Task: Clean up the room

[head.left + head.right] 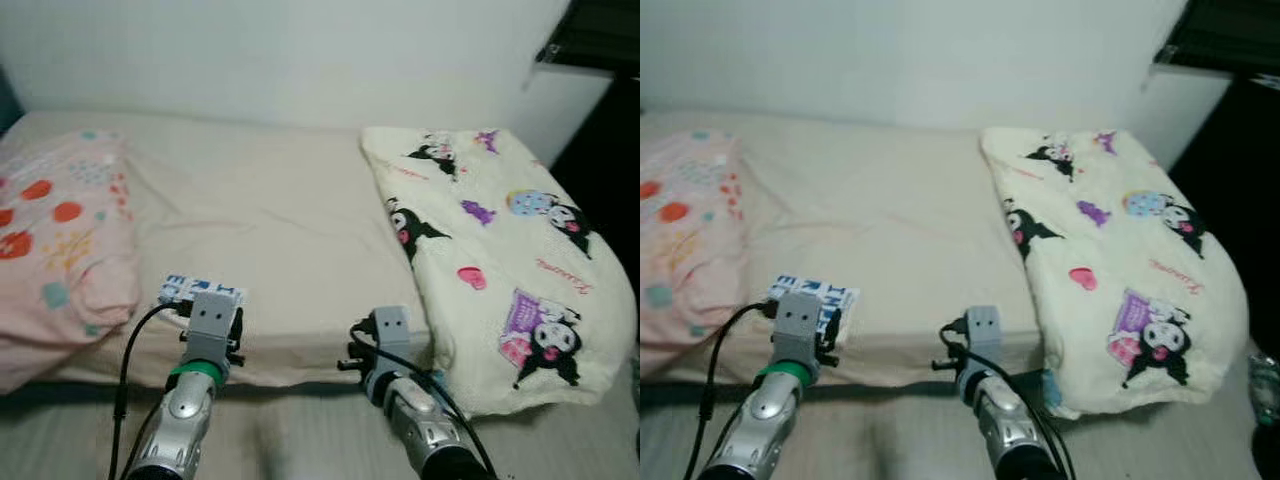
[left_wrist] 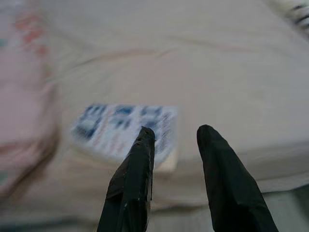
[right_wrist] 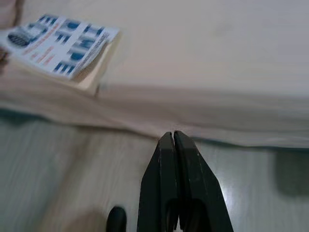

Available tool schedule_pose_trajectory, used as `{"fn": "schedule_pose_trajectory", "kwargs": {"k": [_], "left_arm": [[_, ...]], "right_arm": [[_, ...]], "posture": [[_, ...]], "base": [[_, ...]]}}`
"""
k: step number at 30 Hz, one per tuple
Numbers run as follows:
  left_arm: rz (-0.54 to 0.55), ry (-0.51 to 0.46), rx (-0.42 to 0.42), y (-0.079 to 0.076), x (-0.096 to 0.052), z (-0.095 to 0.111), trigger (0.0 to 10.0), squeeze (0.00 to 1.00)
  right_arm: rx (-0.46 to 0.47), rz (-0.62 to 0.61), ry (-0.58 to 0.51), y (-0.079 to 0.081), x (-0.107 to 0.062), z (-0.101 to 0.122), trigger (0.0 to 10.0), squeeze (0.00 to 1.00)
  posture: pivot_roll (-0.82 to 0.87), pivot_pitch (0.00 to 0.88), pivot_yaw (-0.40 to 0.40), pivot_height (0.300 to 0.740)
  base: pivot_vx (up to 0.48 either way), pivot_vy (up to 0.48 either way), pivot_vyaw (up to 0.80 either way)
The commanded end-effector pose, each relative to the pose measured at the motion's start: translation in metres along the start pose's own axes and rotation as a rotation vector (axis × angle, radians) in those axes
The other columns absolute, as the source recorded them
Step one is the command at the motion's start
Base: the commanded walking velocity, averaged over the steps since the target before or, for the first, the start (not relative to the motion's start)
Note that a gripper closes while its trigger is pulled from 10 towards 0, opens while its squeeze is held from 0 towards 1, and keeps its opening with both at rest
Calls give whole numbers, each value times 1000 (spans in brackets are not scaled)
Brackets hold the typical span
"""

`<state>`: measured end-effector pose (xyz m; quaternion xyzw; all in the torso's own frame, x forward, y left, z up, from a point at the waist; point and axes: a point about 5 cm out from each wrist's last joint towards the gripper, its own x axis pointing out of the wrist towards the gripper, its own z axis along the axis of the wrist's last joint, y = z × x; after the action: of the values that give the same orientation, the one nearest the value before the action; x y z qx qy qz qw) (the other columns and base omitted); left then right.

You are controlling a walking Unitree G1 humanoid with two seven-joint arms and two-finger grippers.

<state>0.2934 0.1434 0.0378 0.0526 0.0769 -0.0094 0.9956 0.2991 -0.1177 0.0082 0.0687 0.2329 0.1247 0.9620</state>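
A thin book with a white and blue cover (image 1: 190, 289) lies on the beige mattress (image 1: 270, 220) close to its front edge, beside the pink pillow (image 1: 55, 240). My left gripper (image 2: 176, 137) is open and hovers just short of the book (image 2: 123, 128), its fingertips over the book's near corner. My right gripper (image 3: 173, 140) is shut and empty, held low over the floor in front of the mattress edge, with the book (image 3: 60, 41) off to its side.
A pink patterned pillow lies at the left of the mattress. A cream blanket with cartoon prints (image 1: 500, 260) covers the right side and hangs over the front edge. A white wall (image 1: 300, 50) stands behind, and pale floor (image 3: 58, 183) runs along the front.
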Motion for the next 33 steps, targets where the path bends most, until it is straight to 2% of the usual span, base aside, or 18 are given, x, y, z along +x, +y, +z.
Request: {"fn": "schedule_pose_trajectory", "kwargs": {"k": [1, 6, 15, 23, 28, 33], "left_arm": [[-18, 13, -11, -5, -1, -2, 10000, 0], [-21, 15, -11, -5, -1, -2, 10000, 0], [-32, 18, -6, -6, 1, -1, 10000, 0], [-37, 22, -4, -7, 2, -1, 10000, 0], [-46, 75, 30, -7, 3, -7, 10000, 0], [-52, 83, 32, -8, 3, -8, 10000, 0]], "right_arm": [[5, -19, 22, -5, -3, -6, 10000, 0], [12, -22, 33, -4, -3, -7, 10000, 0], [23, -28, 38, -4, -3, -9, 10000, 0], [14, -25, 55, -3, -4, -11, 10000, 0], [6, -45, 80, -5, -4, -13, 10000, 0], [5, -54, 92, -6, -4, -15, 10000, 0]], "posture": [[-10, 0, -42, 740], [-9, 0, -36, 740], [-11, 0, -30, 740], [-12, 0, -28, 740], [-13, 0, -27, 740], [-12, 0, -29, 740]], "base": [[-304, 0, 0], [-304, 0, 0], [-302, 0, -642], [-280, 0, 0], [0, 0, 0], [0, 0, 0]]}}
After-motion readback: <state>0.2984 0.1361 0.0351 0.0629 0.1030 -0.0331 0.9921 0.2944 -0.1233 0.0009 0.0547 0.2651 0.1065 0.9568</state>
